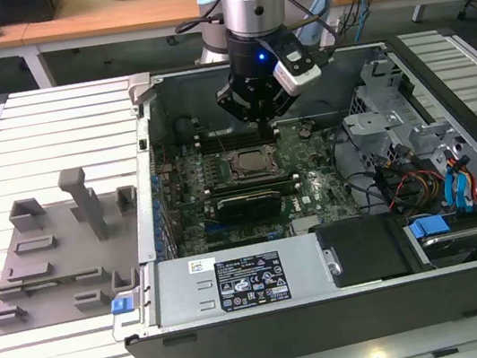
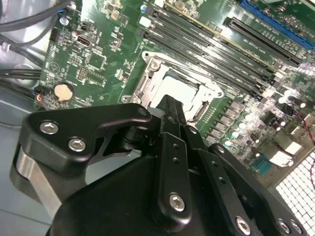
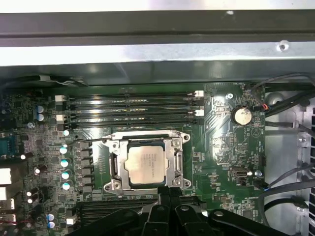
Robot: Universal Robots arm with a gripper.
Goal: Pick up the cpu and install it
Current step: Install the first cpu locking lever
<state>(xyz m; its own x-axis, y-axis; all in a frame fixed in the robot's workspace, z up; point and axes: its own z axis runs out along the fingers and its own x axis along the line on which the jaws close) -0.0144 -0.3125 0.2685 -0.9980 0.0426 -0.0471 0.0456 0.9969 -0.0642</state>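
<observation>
- Cpu (image 3: 146,165) lay flat in the socket (image 3: 145,162) on the motherboard (image 3: 221,142), its pale silver top showing inside the metal frame in both wrist views.
- Pincer (image 1: 262,112) hung above the board inside the open case (image 1: 350,307), just far of the socket in the exterior view, with the grey tray (image 1: 48,264) well apart on the slatted worktop (image 1: 47,118) to that view's left.
- Fingers (image 3: 167,196) looked drawn together and empty, their tips close by the socket's edge; nothing sat between them.
- By my judgement the chip was already seated, so doing this step well meant checking that it sat level and square in the frame, corners matched, no edge riding up.
- Any further contact would call for a light, straight touch from above; sideways drag could bend socket pins.
- Memory slots (image 3: 130,105) ran just beside the socket, so the arm had little room on that side.
</observation>
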